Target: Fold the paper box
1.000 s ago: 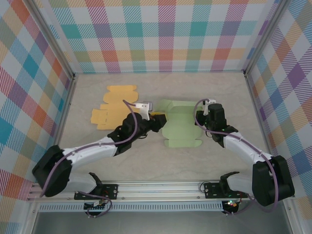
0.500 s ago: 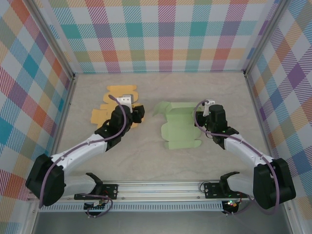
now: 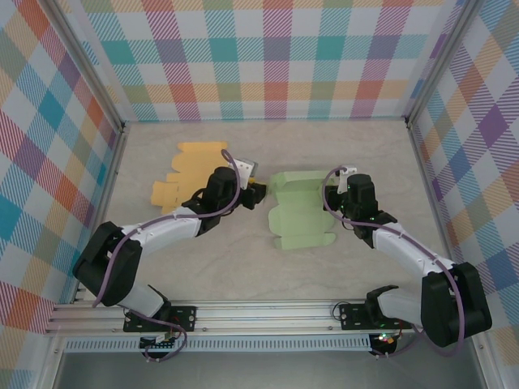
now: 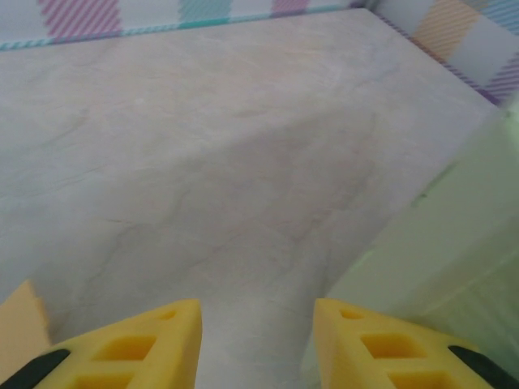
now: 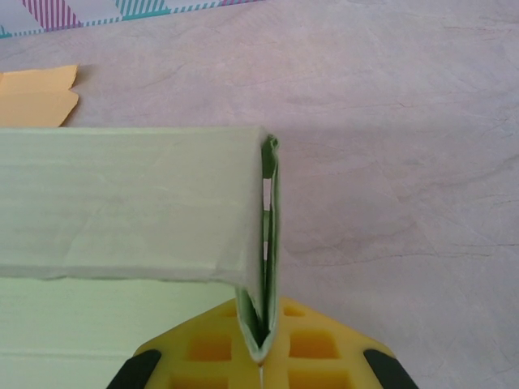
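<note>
Tabletop of pale, marbled finish carried two paper blanks. The larger, the green paper box, lay right of centre between the two arms. Its long axis ran from the far side toward the near rail, and its notched tabs sat at the far and near ends. Most of it lay flat and unformed, so it enclosed nothing. Its far panel stood folded upright, and the doubled edge of that panel pointed toward the right arm. An orange blank lay flat at the far left, well apart from the green one. The right gripper was closed on the doubled upright edge of the green panel, its yellow pads pinching the paper between them. The left gripper sat just beside the left edge of the paper box. Its yellow fingers were parted with bare table between them, gripping nothing.
</note>
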`<control>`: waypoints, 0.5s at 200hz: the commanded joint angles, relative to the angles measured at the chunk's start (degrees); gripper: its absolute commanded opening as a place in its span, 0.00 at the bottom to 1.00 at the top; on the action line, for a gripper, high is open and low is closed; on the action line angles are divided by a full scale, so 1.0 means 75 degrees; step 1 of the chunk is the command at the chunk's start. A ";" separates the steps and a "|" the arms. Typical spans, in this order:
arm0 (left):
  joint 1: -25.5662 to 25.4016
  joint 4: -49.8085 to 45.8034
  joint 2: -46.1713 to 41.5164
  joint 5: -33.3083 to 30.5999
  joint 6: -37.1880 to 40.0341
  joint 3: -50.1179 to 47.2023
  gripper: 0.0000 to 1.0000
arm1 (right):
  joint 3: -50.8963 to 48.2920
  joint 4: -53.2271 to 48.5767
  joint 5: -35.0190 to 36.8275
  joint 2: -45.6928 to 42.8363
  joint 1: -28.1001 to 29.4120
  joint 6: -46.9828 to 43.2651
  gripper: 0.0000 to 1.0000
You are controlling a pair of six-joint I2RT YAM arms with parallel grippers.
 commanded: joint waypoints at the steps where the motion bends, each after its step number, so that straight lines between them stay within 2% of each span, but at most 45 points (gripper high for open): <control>1: -0.0217 0.0059 0.0077 0.0984 0.0777 0.0264 0.39 | 0.0108 0.0074 -0.0058 0.0056 0.0035 -0.0116 0.00; 49: -0.0285 -0.0128 -0.0062 0.1335 0.1170 0.0013 0.37 | 0.0111 0.0061 -0.0029 0.0064 0.0044 -0.0104 0.00; 100: -0.0457 -0.0174 -0.0221 0.1813 0.1552 -0.0193 0.43 | 0.0126 0.0068 -0.0060 0.0067 0.0044 -0.0104 0.00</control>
